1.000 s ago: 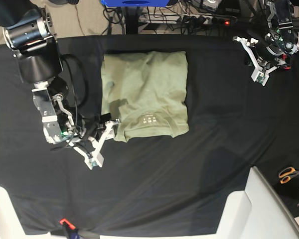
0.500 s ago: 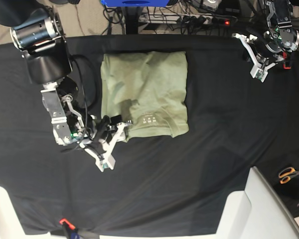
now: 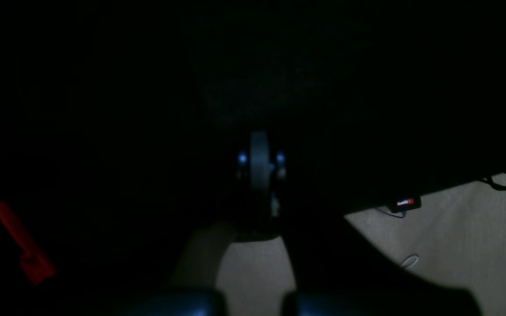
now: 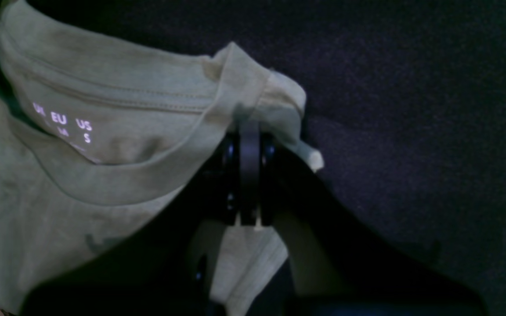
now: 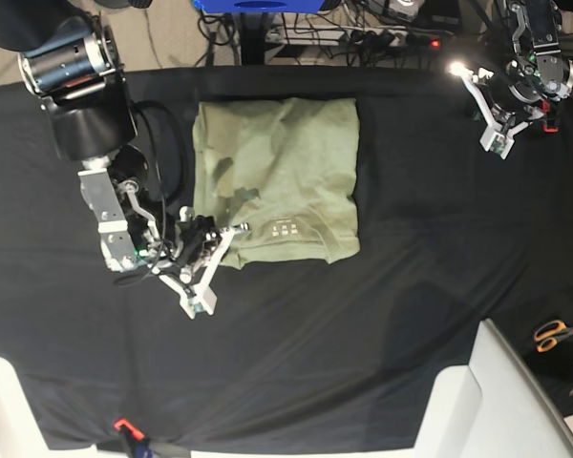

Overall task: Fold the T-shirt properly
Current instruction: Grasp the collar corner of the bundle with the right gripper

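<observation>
My right gripper (image 5: 210,264) sits at about 7 o'clock of the pale sage-green short-sleeved cotton T-shirt (image 5: 277,176), fingers almost shut at the garment's near-left corner. In the right wrist view the gripper (image 4: 249,131) has a bunched fold of green fabric right at its tip, next to the crew collar with its small white printed size marks (image 4: 62,125); I cannot tell whether any cloth lies between the fingers. The T-shirt (image 4: 81,145) lies folded into a rough rectangle at the table's centre toward 12 o'clock, collar edge facing 6 o'clock, surface wrinkled. My left gripper (image 5: 492,119) is well apart at about 2 o'clock of the shirt, by the table's far corner, fingers shut, nothing in them. Left wrist view is nearly black; only pale floor (image 3: 455,245) and a red bracket (image 3: 13,241) show. Orange-handled scissors (image 5: 557,334) lie at 4 o'clock, off the cloth.
</observation>
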Available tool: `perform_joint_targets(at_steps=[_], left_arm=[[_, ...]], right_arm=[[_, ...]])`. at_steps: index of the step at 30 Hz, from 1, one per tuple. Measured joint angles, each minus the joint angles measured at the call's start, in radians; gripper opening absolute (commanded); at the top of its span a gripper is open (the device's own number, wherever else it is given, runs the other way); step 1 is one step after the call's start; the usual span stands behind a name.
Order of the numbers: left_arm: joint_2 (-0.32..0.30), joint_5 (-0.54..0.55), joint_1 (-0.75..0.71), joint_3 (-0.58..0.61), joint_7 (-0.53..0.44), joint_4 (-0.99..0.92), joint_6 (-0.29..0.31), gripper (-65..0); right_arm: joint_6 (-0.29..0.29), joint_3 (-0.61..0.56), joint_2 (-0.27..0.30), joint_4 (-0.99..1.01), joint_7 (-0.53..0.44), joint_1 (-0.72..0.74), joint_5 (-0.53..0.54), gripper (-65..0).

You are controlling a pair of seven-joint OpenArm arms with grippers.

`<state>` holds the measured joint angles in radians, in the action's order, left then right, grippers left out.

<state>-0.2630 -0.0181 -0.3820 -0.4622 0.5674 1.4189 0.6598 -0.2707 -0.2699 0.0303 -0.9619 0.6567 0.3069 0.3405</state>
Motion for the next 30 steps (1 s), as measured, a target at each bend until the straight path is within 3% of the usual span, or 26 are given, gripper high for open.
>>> perform_joint_targets(at_steps=[13, 16, 19, 21, 24, 25, 27, 30], left_arm=[[0.0, 0.0, -0.001, -0.002, 0.0, 0.0, 0.0, -65.0], [0.0, 0.0, 0.0, -0.002, 0.0, 0.0, 0.0, -65.0], [0.0, 0.0, 0.0, -0.002, 0.0, 0.0, 0.0, -65.0], [0.0, 0.0, 0.0, -0.001, 0.001, 0.0, 0.0, -65.0], [0.0, 0.0, 0.002, -0.001, 0.001, 0.0, 0.0, -65.0], [0.0, -0.001, 0.002, 0.0, 0.001, 0.0, 0.0, -65.0], [0.0, -0.001, 0.003, 0.001, 0.002, 0.0, 0.0, -65.0], [-0.001, -0.001, 0.003, 0.001, 0.002, 0.0, 0.0, -65.0]], right_arm=[[0.001, 0.0, 0.014, -0.001, -0.04, 0.011, -0.003, -64.8], [0.073, 0.0, 0.028, -0.001, -0.04, 0.011, -0.004, -64.7], [0.088, 0.003, 0.035, -0.001, -0.037, 0.018, -0.005, -63.6], [0.087, 0.003, 0.032, -0.001, -0.037, 0.025, -0.003, -56.1], [0.075, 0.061, 0.012, -0.002, 0.025, 0.024, 0.004, -32.1], [0.076, 0.085, 0.006, -0.002, 0.042, 0.022, 0.004, -27.2], [0.072, 0.14, -0.003, -0.002, 0.044, 0.019, -0.002, -27.2], [-0.016, 0.191, -0.003, 0.01, 0.04, 0.023, -0.004, -29.0]])
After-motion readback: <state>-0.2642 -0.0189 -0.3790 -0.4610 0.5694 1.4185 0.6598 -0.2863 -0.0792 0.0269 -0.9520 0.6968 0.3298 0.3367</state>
